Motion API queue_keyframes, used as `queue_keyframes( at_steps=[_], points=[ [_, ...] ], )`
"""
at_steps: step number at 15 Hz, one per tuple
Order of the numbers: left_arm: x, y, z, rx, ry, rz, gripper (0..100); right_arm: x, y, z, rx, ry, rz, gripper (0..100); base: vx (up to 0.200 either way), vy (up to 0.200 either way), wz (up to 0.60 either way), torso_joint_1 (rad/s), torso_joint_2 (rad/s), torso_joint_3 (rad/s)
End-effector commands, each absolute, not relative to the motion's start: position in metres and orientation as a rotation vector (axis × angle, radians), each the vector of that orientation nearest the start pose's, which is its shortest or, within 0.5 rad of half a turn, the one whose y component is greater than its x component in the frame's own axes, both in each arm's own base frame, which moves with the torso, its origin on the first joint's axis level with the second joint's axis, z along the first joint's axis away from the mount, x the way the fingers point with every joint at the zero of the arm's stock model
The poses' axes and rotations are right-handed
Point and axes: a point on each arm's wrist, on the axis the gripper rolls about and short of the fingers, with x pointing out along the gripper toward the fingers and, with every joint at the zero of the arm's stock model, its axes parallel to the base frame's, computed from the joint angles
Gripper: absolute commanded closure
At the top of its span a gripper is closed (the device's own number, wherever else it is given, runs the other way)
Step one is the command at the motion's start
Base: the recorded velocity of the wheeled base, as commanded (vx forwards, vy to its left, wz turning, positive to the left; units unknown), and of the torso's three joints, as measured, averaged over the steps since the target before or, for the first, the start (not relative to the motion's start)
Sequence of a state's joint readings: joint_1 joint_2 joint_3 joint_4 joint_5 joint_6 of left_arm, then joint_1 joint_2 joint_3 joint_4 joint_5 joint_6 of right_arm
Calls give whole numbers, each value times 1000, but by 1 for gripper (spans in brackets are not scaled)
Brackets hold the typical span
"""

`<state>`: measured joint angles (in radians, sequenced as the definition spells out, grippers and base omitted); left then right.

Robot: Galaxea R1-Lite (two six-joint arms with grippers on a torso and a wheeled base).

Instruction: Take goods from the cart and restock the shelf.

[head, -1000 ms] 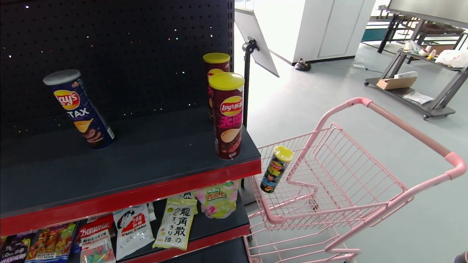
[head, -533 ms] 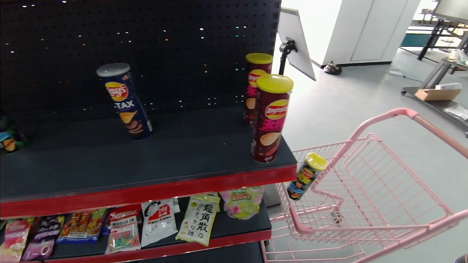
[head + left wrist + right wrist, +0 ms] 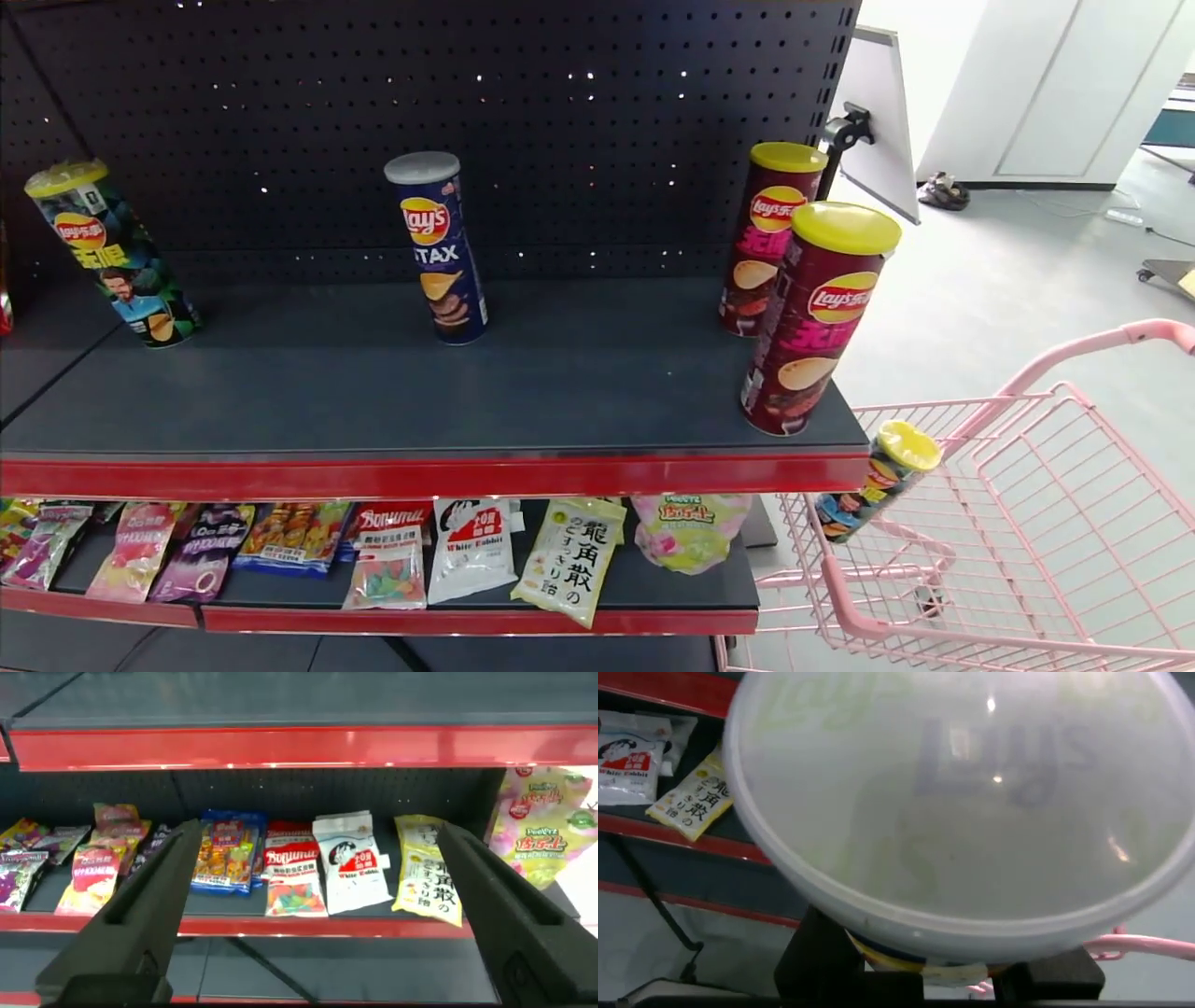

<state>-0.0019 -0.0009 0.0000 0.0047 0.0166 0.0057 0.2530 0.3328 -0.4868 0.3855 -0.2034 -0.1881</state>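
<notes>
Left gripper (image 3: 318,829) hanging wide open, facing lower-tier snack bags (image 3: 280,863). Top shelf (image 3: 373,401): teal can (image 3: 117,257) standing at 9 o'clock, blue can (image 3: 437,247) at 11, two maroon cans (image 3: 812,327) crowding the 2 o'clock edge; bare deck between looking roomiest. Right gripper (image 3: 934,973) clamping clear-lidded chip can (image 3: 962,793) below its lid, likely for standing it. Yellow-lidded can (image 3: 878,481) leaning in pink cart (image 3: 1064,355), 4 o'clock

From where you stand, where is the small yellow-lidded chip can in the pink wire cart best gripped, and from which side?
Probably the upper body just under the lid of the small yellow-lidded chip can, coming from above through the pink wire cart's open top. It leans lid-up in the corner beside the red-edged shelf, so its lower end sits behind wires.
</notes>
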Motion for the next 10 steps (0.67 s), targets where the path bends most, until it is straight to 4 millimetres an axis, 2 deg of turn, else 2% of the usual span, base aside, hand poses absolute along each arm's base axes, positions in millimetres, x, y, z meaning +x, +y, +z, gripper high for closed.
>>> queue_keyframes(
  at_steps=[1,5,10],
  points=[
    [-23,0,75,6,5,15,0,-29,-12,172,-228,181,74,100,0,200,0,-2,-7,2],
    [-23,0,75,5,5,15,0,-41,-15,158,-214,125,78,100,0,200,0,1,1,1],
    [-23,0,75,6,5,15,0,-38,-14,162,-207,111,75,100,0,200,0,1,3,2]
  ],
)
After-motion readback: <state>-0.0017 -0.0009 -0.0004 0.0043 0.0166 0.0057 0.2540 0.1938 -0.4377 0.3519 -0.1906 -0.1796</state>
